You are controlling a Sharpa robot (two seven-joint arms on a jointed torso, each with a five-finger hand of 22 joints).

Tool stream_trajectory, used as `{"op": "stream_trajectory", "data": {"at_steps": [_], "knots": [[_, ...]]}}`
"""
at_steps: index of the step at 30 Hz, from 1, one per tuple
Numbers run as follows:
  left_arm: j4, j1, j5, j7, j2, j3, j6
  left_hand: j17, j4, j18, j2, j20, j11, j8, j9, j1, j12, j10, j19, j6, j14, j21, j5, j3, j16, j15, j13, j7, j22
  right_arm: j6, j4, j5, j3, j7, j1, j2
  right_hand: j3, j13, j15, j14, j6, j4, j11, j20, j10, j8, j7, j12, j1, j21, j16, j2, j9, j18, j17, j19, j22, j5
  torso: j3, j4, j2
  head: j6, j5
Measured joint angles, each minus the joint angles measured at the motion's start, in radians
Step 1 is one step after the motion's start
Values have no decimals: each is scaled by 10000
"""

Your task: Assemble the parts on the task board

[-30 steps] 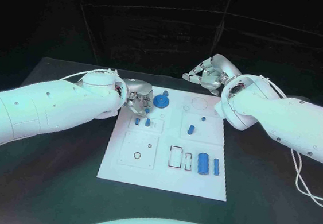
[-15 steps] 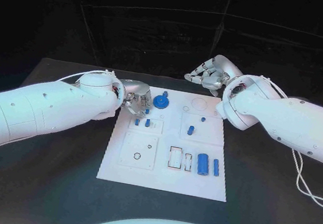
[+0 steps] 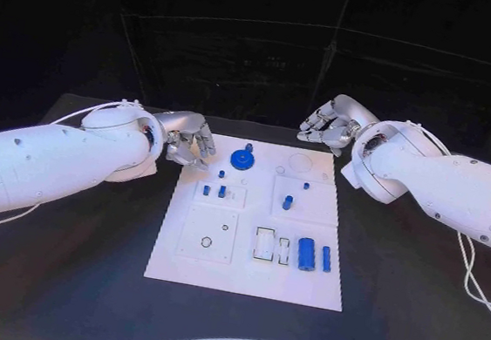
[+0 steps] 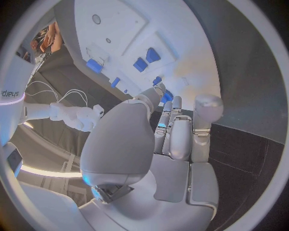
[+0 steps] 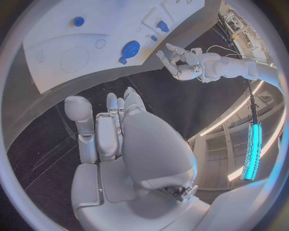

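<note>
Left hand [image 3: 186, 144] beside the task board [image 3: 250, 259], fingers curled, empty. Right hand [image 3: 334, 123] raised past the far edge, curled, holding nothing.

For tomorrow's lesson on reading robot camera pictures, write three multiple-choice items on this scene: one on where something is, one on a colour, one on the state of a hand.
1. Where does the round gear-like part lie on the task board?
A. near the far edge, by the left hand
B. at the near edge
C. off the board, on the table

2. What colour are the two cylinders lying side by side on the board?
A. red
B. blue
C. yellow

3. What is the left hand holding?
A. the gear-like part
B. a cylinder
C. nothing

Answers:
1 A: the head view shows the part at the board's far end, just beside the left hand.
2 B: both are blue against the white plate.
3 C: the left wrist view shows its fingers apart with nothing between them, beside the board's edge.
</note>
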Motion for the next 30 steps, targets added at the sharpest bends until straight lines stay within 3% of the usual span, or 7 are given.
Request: {"op": "stream_trajectory", "data": {"at_steps": [2,5,9,13,18,23,30], "knots": [[201,0,708,216,-293,17,-307,-806,0,69,0,26,0,18,0,0,5,0,-345,30,-349,-992,0,0,-467,19,0,32,-491,245,18,-200,-8,206,-19,-146,43,-264,0,0,106,-22,-52,-28,84,-3,-45,-212,117,68,9,-72,0,0,58,64,109,-37,1,-7,-6,31,-50],[488,6,2093,634,-619,30,-738,-2599,33,387,107,84,57,103,0,108,93,-57,-1093,191,-1171,-2939,0,33,-1583,62,-1,122,-1484,508,108,-629,-11,468,-98,-343,56,-525,0,0,159,-34,-68,-28,241,-92,-95,-387,291,222,168,-90,1,0,202,168,310,-37,4,-11,-10,97,-175],[1016,8,4949,1524,-1071,20,-1251,-4236,32,385,172,133,113,159,-11,170,295,0,-1504,246,-1993,-3589,0,116,-2660,100,19,171,-1879,835,257,-1635,-35,786,-320,-573,84,-784,0,0,159,-6,-68,-28,242,-178,-96,-606,345,230,180,-144,-5,1,262,168,384,-106,4,-12,-10,219,-425],[1510,-18,7396,2313,-1398,9,-1485,-4735,57,384,347,116,70,237,-11,182,535,251,-1636,363,-2282,-3744,2,142,-2994,69,90,141,-2002,1072,361,-2676,-50,956,-536,-652,138,-1083,0,0,159,48,-56,7,230,-289,-96,-868,383,256,206,-182,-9,1,287,202,402,-171,-3,-12,-5,295,-592],[1980,-84,9608,3024,-1661,-4,-1584,-5113,13,382,391,104,52,300,-11,226,671,340,-1722,442,-2477,-3851,70,185,-3232,54,123,123,-2075,1345,388,-3748,-62,1037,-744,-695,131,-1591,74,0,48,142,168,64,5,-573,14,-1275,403,377,267,-269,-29,2,367,259,561,-224,-5,-12,-1,376,-717],[2265,-120,10918,3444,-1783,-5,-1593,-5153,13,381,391,104,53,300,-11,226,676,339,-1722,442,-2545,-3852,70,185,-3232,52,123,123,-2098,1650,381,-4431,-67,1038,-889,-687,143,-1934,146,-1,-6,154,231,99,-143,-683,69,-1500,421,417,267,-328,-28,0,351,294,589,-224,-3,-4,0,417,-745],[2495,-164,11719,3737,-1879,-10,-1588,-5186,13,381,391,104,53,340,-11,226,726,339,-1722,476,-2545,-3852,69,184,-3232,52,132,88,-2097,2134,359,-4974,-75,977,-1056,-591,171,-2212,217,-3,4,182,307,171,-211,-752,110,-1600,475,417,266,-382,-28,0,300,290,589,-224,4,7,17,416,-711]]}}
